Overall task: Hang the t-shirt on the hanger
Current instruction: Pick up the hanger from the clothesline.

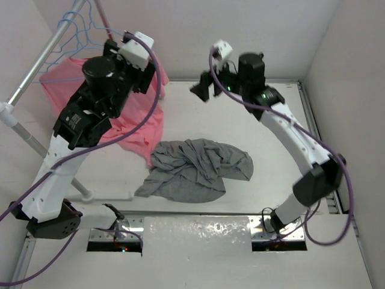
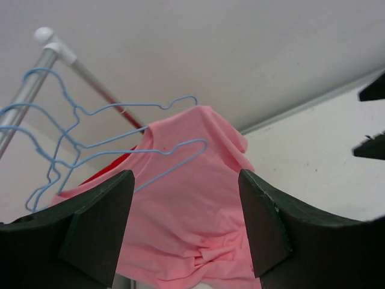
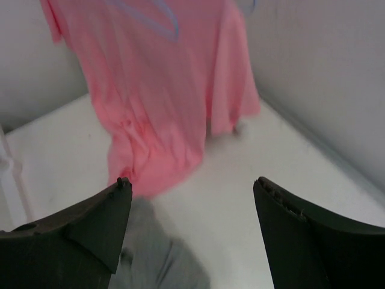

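The grey t-shirt [image 1: 195, 168] lies crumpled in the middle of the table; a blurred part of it [image 3: 150, 259] shows low in the right wrist view. Several pale-blue wire hangers [image 1: 78, 27] hang on the rail at the far left, and I cannot tell which one is the task's hanger [image 2: 180, 144]. My left gripper [image 1: 150, 81] [image 2: 186, 180] is raised beside the rack, open and empty, facing the hangers. My right gripper [image 1: 204, 87] [image 3: 192, 186] hovers above the far side of the table, open and empty.
A pink t-shirt [image 1: 135, 120] [image 2: 186, 211] [image 3: 156, 90] hangs from the rack and drapes onto the table next to the grey one. The metal rail [image 1: 48, 51] [image 2: 24, 108] slants up at the left. White walls enclose the table at the back and right.
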Tool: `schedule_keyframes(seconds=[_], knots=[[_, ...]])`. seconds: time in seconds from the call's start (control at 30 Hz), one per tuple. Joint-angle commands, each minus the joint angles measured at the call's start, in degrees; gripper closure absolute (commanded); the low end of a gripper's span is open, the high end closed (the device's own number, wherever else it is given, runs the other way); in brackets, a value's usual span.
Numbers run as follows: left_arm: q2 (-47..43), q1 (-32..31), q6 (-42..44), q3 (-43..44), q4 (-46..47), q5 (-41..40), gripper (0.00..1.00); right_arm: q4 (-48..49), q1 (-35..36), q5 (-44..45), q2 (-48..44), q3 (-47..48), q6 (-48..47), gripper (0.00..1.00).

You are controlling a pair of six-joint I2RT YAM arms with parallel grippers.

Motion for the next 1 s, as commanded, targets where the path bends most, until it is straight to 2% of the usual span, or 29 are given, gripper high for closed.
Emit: schedule_keyframes(seconds=[0.0,0.03,0.1,0.13,0.2,0.23,0.27,0.33,0.47,0.53,0.57,0.67,0.7,0.83,0.97], knots=[[0.75,1.53,-5.62,3.74,0.93,-4.07,0.32,2.92,-0.29,-8.54,10.03,15.22,0.18,0.21],[0.84,1.62,-6.06,4.44,0.93,-4.69,0.32,2.74,-0.21,-12.29,17.55,24.57,0.54,0.21],[1.01,1.80,-6.15,4.88,1.54,-7.76,0.32,5.01,-0.12,-15.65,24.97,36.63,4.81,0.21],[1.10,1.97,-5.89,5.32,1.98,-9.25,0.32,7.72,-0.03,-16.80,31.01,39.14,6.85,0.22],[2.06,2.84,-5.10,5.58,3.82,-13.82,0.32,21.85,-0.03,-18.56,35.01,40.22,15.08,0.25],[2.41,3.37,-4.57,5.32,4.88,-15.14,0.32,32.26,0.23,-19.17,37.72,39.79,16.96,0.27],[2.85,3.73,-4.39,5.15,5.06,-15.42,0.32,36.28,0.49,-19.01,38.97,39.61,18.72,0.27],[4.00,4.87,-4.57,4.53,5.15,-14.46,0.32,42.61,1.72,-18.48,42.65,41.09,19.88,0.28],[5.76,7.33,-6.58,2.26,5.15,-10.86,0.32,46.14,4.36,-16.98,46.79,43.48,18.38,0.27],[5.23,7.77,-8.16,-3.69,6.54,-9.10,0.32,52.79,4.19,-16.99,45.32,36.22,22.85,0.27],[4.36,8.30,-9.04,-8.86,7.69,-9.09,0.32,55.10,3.67,-15.59,41.65,27.91,24.17,0.28],[3.21,10.84,-16.67,-14.44,11.03,-8.22,0.33,57.15,3.31,-13.47,34.78,16.53,21.21,0.29],[3.21,11.55,-19.39,-16.54,11.65,-8.13,0.33,56.97,3.31,-11.47,30.67,10.05,18.67,0.29],[4.17,15.67,-35.11,-18.14,13.32,-5.51,0.35,59.59,3.14,-11.26,24.05,-1.68,17.85,0.29],[3.83,17.97,-39.81,-18.67,15.16,-3.21,0.36,64.26,3.05,-11.01,18.95,-14.25,19.08,0.29]])
